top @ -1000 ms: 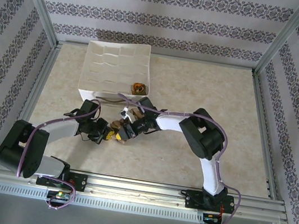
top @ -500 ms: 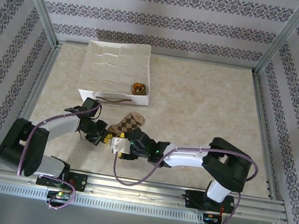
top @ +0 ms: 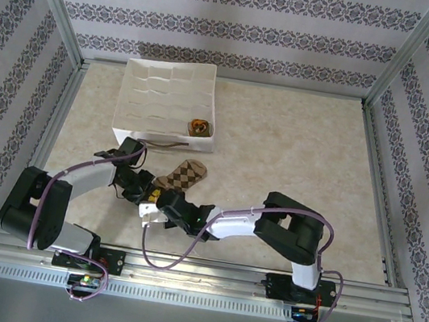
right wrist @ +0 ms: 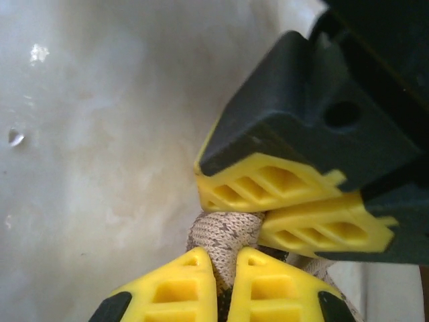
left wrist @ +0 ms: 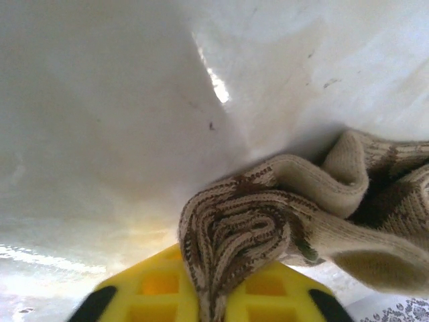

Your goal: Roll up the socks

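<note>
Both end effectors pinch one end of the argyle sock [top: 182, 175]: the left end effector [left wrist: 211, 298] clamped on bunched fabric, the right end effector [right wrist: 224, 282] clamped just beside it. Rolling seems barely begun; next, that end must turn over the length lying beyond them. One sock here, one orange bundle [top: 199, 127], perhaps the other sock, in the box [top: 151, 94] beyond.
</note>
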Robot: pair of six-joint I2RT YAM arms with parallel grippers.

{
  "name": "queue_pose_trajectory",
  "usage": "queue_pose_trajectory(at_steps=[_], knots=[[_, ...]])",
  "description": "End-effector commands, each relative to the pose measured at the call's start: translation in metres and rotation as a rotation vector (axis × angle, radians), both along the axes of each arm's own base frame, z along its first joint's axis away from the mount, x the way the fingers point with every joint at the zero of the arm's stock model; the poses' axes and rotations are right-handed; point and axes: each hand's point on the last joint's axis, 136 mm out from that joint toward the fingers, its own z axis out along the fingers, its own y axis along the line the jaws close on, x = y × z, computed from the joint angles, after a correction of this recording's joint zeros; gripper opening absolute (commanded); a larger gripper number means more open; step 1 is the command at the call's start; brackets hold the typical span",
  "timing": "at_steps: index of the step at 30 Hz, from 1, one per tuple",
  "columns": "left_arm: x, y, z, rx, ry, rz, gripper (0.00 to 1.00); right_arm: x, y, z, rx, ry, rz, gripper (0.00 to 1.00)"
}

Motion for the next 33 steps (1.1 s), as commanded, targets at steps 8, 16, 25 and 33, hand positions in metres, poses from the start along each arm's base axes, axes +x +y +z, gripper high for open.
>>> queue_pose_trajectory(at_steps=[8,16,25,33], knots=[[0.005,0.010,0.039,0.008,-0.085,0.050,0.71,-0.025,-0.051,-0.049,-0.022,0.582,-0.147,0.00],[0.011,0.012,0.047,-0.039,-0.159,0.118,0.63,-0.018,-0.052,-0.044,0.108,0.848,-0.225,0.00],[0.018,-0.004,0.039,-0.117,-0.206,0.061,0.54,0.002,-0.059,-0.042,0.273,1.211,-0.373,0.00],[0.031,-0.020,0.026,-0.129,-0.221,0.013,0.54,0.012,-0.067,-0.048,0.357,1.479,-0.451,0.00]])
